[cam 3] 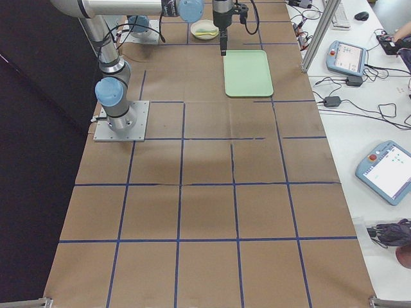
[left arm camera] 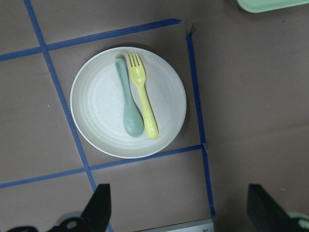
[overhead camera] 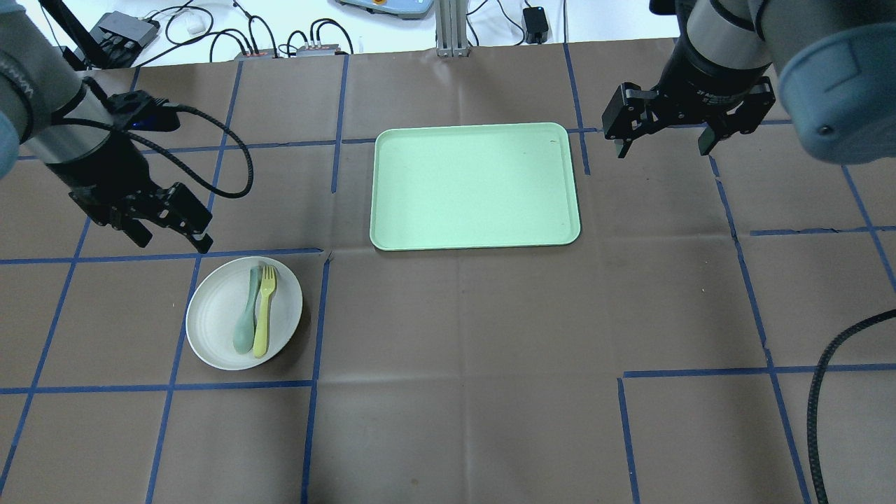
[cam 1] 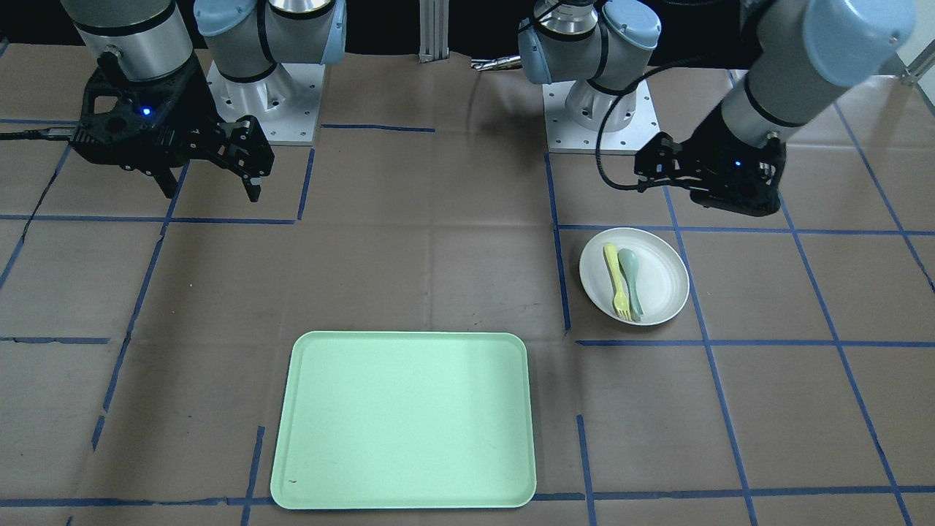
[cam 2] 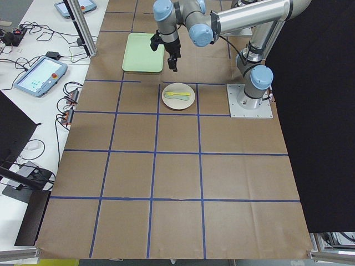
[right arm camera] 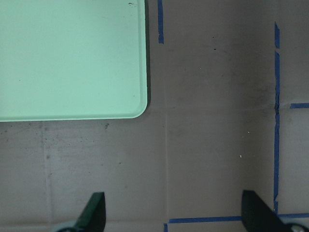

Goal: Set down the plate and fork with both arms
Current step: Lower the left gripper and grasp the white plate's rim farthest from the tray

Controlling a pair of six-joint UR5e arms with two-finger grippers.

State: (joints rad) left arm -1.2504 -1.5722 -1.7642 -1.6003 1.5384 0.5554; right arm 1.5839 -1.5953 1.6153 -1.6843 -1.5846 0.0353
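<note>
Off-white plate (left arm camera: 101, 111), seemingly faintly ringed; yellow fork (left arm camera: 145, 104); grey-green spoon (left arm camera: 129, 104); mint tray (overhead camera: 476, 185).

Overhead and front-facing cameras look steeply down on the surface (overhead camera: 448, 350) from opposite sides, sharing tray (overhead camera: 476, 185) and plate (overhead camera: 213, 325). Two distant end cameras look along it. Wrist cameras look down, close.

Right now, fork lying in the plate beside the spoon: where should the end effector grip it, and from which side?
Probably grip the fork at its neck behind the tines, from above, closing across its width. It lies flat in the plate; the spoon bowl crowds its handle end, but near the tines the spoon's thin handle leaves a gap.
</note>
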